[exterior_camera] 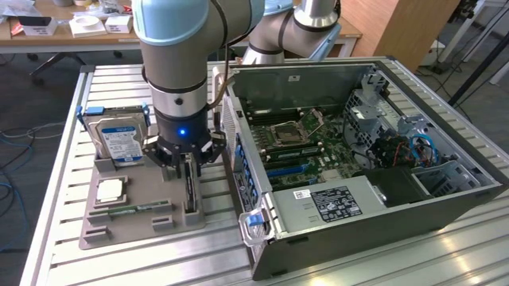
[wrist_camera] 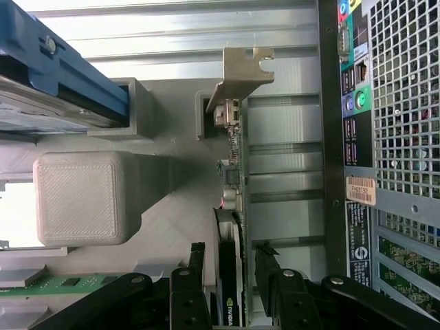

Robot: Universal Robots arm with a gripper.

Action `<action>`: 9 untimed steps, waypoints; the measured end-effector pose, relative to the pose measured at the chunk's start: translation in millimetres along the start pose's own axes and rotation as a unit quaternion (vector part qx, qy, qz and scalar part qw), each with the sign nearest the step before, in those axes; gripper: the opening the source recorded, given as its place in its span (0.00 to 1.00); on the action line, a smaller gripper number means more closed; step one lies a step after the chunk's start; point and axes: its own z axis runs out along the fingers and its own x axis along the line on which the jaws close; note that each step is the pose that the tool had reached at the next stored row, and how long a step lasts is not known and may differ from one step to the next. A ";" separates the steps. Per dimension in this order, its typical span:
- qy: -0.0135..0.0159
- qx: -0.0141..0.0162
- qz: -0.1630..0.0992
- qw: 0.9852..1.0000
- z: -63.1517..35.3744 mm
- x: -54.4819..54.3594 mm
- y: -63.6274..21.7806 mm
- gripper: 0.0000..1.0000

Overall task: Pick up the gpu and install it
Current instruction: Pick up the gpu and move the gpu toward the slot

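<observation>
Starting at the exterior view's left, hard drive point(exterior_camera: 119, 140): it stands upright in the far left pocket of the tray, blue-and-white label facing out.
Processor chip point(exterior_camera: 109, 190): lies flat on the tray, nearer than the drive.
Memory stick point(exterior_camera: 131, 210): a narrow green strip lying along the tray's near left side.
Tray point(exterior_camera: 151, 179): a grey printed fixture on the slatted aluminium table point(exterior_camera: 397, 262), just left of the computer case.
GPU point(exterior_camera: 191, 193): stands on edge in the slot along the tray's right side. The wrist view shows its dark board and its tan bracket point(wrist_camera: 240, 75) at the end away from the fingers.
Gripper point(exterior_camera: 189, 170): lowered over the card with its black fingers point(wrist_camera: 196, 265) part open, one on each side of the board. A gap shows on both sides, so nothing is clamped.
Computer case point(exterior_camera: 318, 77): lies open on its side at the exterior view's right, with the motherboard point(exterior_camera: 318, 149) exposed and its expansion slots point(exterior_camera: 290, 170) bare.
Progress: early, by my reading. The arm is in place over the card, but the card sits fully in its tray slot, ungrasped and unlifted. The pick-up, the carry to the case and the seating in a slot are all left to do.
</observation>
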 end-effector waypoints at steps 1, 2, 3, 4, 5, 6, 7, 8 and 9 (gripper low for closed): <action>0.000 0.000 0.000 1.000 0.8 0.2 -0.1 0.43; 0.000 0.000 0.000 1.000 1.0 0.2 -0.1 0.43; 0.000 0.000 0.000 1.000 1.0 0.2 -0.1 0.43; 0.000 0.000 0.000 1.000 1.2 0.2 -0.1 0.43; 0.000 0.000 0.000 1.000 1.5 0.2 -0.1 0.43; 0.000 0.000 0.000 1.000 1.7 0.6 -0.1 0.43; 0.000 0.000 0.000 1.000 1.9 1.1 -0.1 0.43; 0.000 0.000 0.000 1.000 1.9 1.6 -0.1 0.43; 0.000 0.000 0.000 1.000 1.9 1.7 -0.2 0.43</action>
